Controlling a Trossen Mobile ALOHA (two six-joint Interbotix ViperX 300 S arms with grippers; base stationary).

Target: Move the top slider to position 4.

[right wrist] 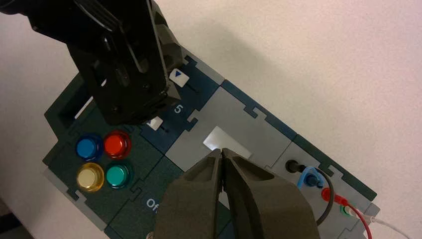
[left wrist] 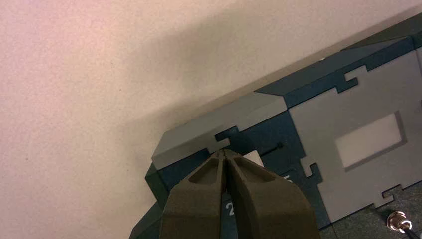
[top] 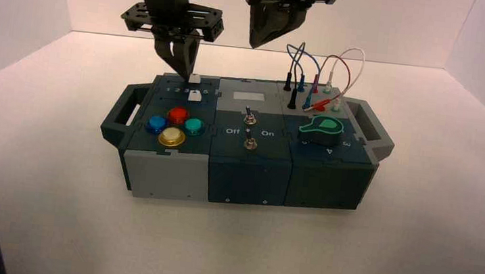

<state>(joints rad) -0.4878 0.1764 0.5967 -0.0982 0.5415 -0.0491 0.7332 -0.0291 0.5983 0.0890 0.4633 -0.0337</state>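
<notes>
The top slider (top: 195, 78), a tiny white knob, sits at the back of the box's left panel. It also shows in the left wrist view (left wrist: 255, 158) and the right wrist view (right wrist: 179, 77). My left gripper (top: 185, 73) is shut, with its tips (left wrist: 225, 152) against the knob's left side. In the right wrist view the knob stands just above the printed 5 (right wrist: 177, 108). The digit 4 is hidden behind the left gripper; a 2 (left wrist: 230, 209) shows between its fingers. My right gripper (top: 263, 40) is shut and empty, hovering above the box's grey middle panel (right wrist: 221, 152).
The second white slider (top: 195, 95) lies just in front of the top one. Red, blue, green and yellow buttons (top: 177, 115) are in front of that. Two silver toggles (top: 250, 117) stand mid-box. Wires (top: 315, 70) and a green dial (top: 321, 127) are on the right.
</notes>
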